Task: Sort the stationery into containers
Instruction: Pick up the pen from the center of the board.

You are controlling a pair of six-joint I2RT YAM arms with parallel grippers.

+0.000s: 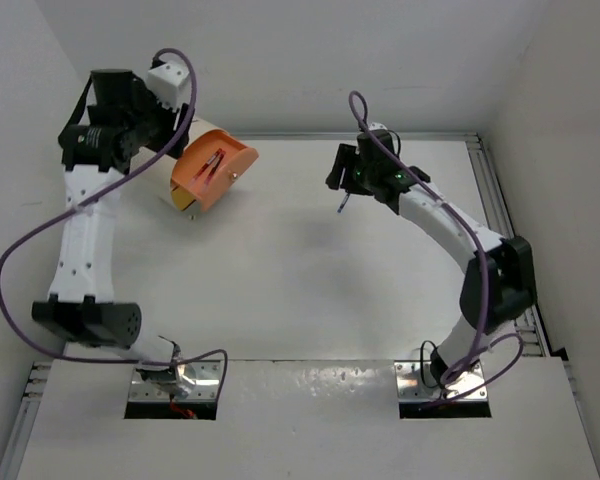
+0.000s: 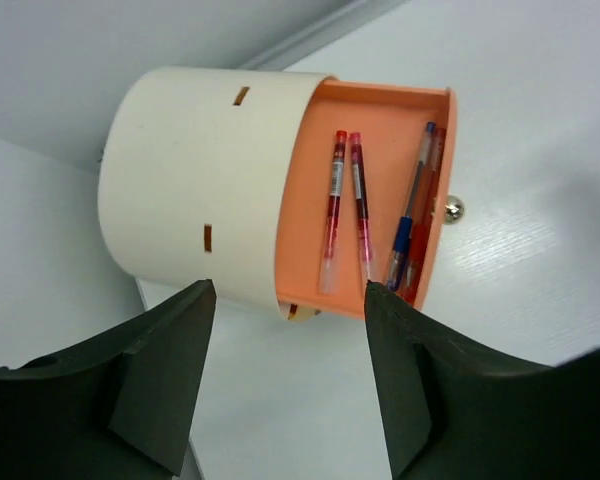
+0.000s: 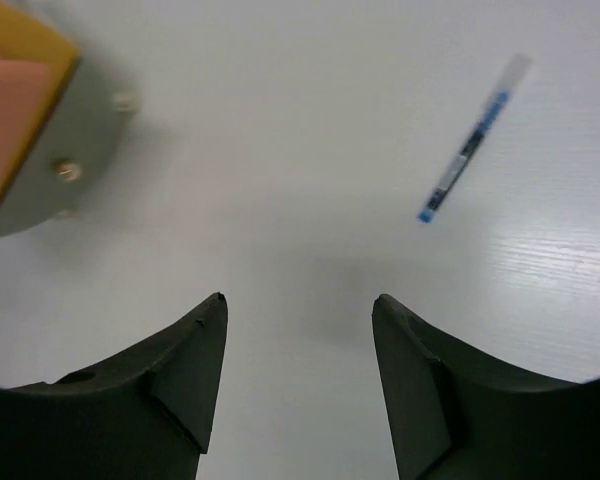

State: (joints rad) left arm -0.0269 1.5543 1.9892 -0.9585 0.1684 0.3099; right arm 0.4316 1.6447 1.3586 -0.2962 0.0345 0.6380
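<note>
One blue pen (image 3: 470, 155) is not yet sorted. It lies flat on the table (image 3: 280, 150), alone. In the right wrist view it is ahead of the right gripper (image 3: 300, 300) and off to the right side, not between the fingers. Its long axis runs on a slant, from lower left to upper right, so the closing line of the fingers does not cross it squarely. I judge that the gripper must shift right and forward, perhaps with a small turn of the wrist, before it goes down.

The right gripper is partly open and holds nothing. From above, it hangs just beside the pen, so the right arm is clearly the nearer one.

The bucket (image 2: 210, 170) is at the far left, tilted, with its orange mouth toward the middle of the table. Four pens (image 2: 365, 205) are already inside. The left gripper (image 2: 288, 287) is also partly open and empty, close to the bucket and well apart from the blue pen.
</note>
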